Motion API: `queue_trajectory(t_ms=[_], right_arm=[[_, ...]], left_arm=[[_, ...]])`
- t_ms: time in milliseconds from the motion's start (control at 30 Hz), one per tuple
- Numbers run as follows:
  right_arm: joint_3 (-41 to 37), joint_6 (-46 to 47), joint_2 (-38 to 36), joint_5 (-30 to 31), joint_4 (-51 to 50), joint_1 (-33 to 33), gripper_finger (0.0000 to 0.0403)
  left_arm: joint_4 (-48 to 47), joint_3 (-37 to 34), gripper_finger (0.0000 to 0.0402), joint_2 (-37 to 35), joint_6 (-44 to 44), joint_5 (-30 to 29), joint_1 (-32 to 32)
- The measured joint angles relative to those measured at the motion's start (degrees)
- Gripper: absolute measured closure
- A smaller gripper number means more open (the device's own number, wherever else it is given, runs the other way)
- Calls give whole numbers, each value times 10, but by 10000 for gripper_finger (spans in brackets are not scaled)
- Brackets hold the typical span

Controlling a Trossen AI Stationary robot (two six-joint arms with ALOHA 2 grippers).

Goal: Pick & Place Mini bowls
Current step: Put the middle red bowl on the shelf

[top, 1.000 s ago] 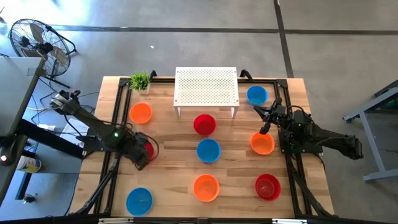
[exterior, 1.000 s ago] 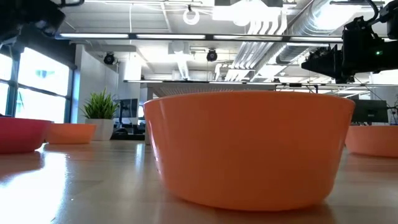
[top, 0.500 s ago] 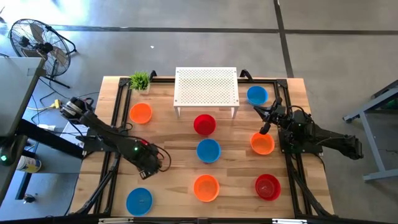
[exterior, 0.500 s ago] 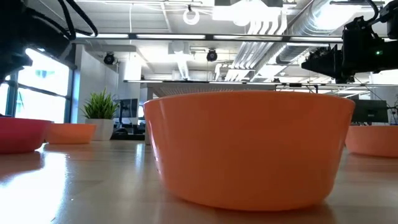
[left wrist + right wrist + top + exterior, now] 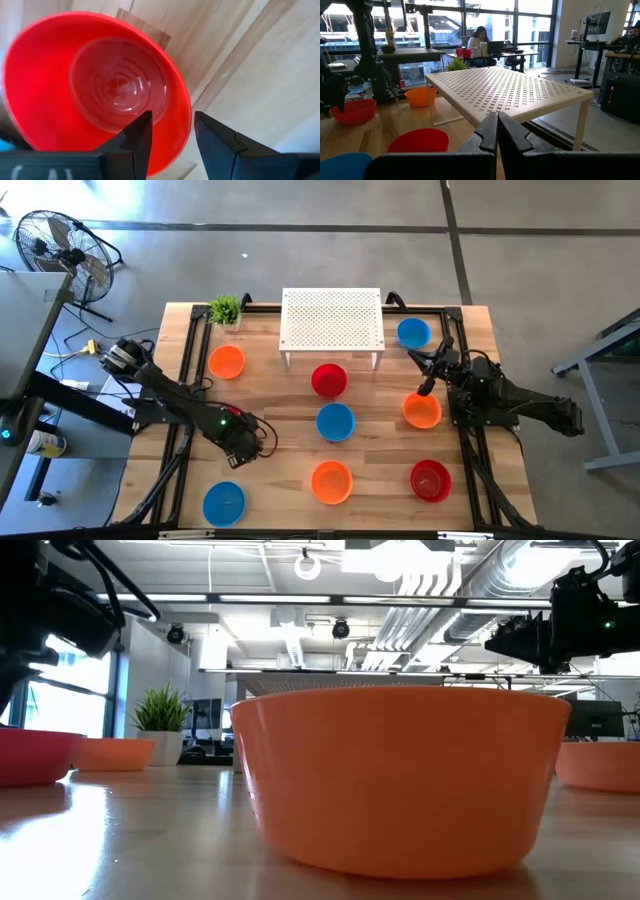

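My left gripper (image 5: 245,442) is over the left side of the table and covers a red mini bowl in the high view. The red bowl (image 5: 100,90) fills the left wrist view, and the gripper (image 5: 172,130) is part open at its rim. The same bowl shows in the low view (image 5: 30,755) and in the right wrist view (image 5: 352,111), standing on the table. My right gripper (image 5: 428,385) is shut and empty at the right, beside an orange bowl (image 5: 421,411). My left gripper has the red bowl's rim (image 5: 182,115) between its two fingers, one finger (image 5: 140,135) inside the bowl and the other (image 5: 215,140) outside. The fingers come from above, pointing down. In the low view the bowl's base is on the table.
Other mini bowls stand on the table: orange (image 5: 227,361), red (image 5: 328,380), blue (image 5: 335,422), orange (image 5: 331,481), red (image 5: 430,480), blue (image 5: 224,502), blue (image 5: 413,333). A white perforated stand (image 5: 332,320) and a small green plant (image 5: 226,309) stand at the far edge.
My left gripper has gone toward the table's near edge and a little to the right, and now covers the red bowl in the high view. The red bowl keeps its place on the table in the low view.
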Motion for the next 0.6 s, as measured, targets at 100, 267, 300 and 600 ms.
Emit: queue_trajectory(t_ms=[100, 267, 300, 600], right_arm=[[0, 0, 0, 0, 0, 0, 402], [0, 0, 0, 0, 0, 0, 402], [0, 0, 0, 0, 0, 0, 402], [0, 0, 0, 0, 0, 0, 402]], left_arm=[[4, -1, 271, 11, 0, -8, 0], [12, -1, 348, 17, 0, -6, 0], [12, -1, 369, 17, 0, -3, 0], [-24, 50, 397, -29, 12, -35, 32]])
